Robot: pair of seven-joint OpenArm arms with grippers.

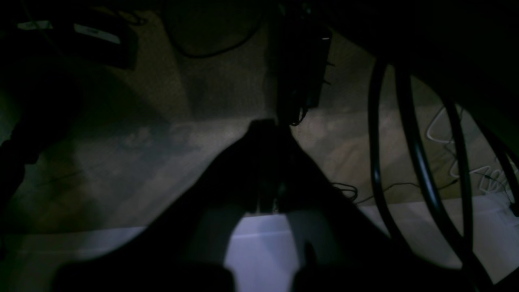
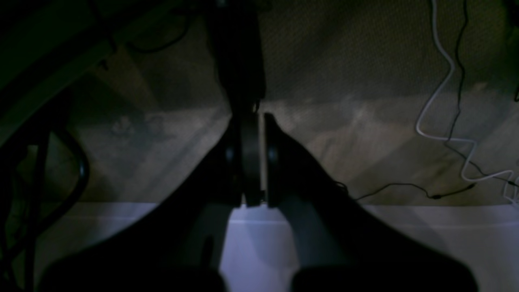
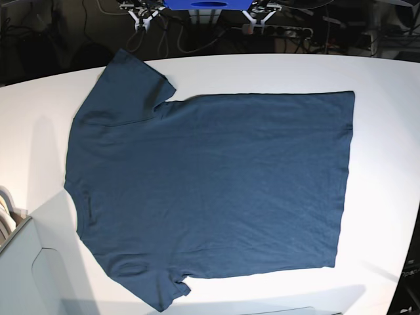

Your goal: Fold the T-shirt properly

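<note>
T-shirt [image 3: 216, 184] lies spread flat on the white surface [image 3: 387, 131], collar end toward the base view's left, hem toward its right, one sleeve at the far edge, the other at the near edge; no fold made yet. Both arms show at the far edge of the base view. Left tool [image 1: 265, 134] and right tool [image 2: 253, 121] both closed, nothing held, pointing off the surface edge toward dim carpet and loose cables [image 2: 442, 105]. Risks, as I judge them: closed tools must open before reaching cloth, or they will shove and wrinkle it; a pinch catching one layer only would drag the shirt askew; the near sleeve hangs close to the surface edge and could slip off.
</note>
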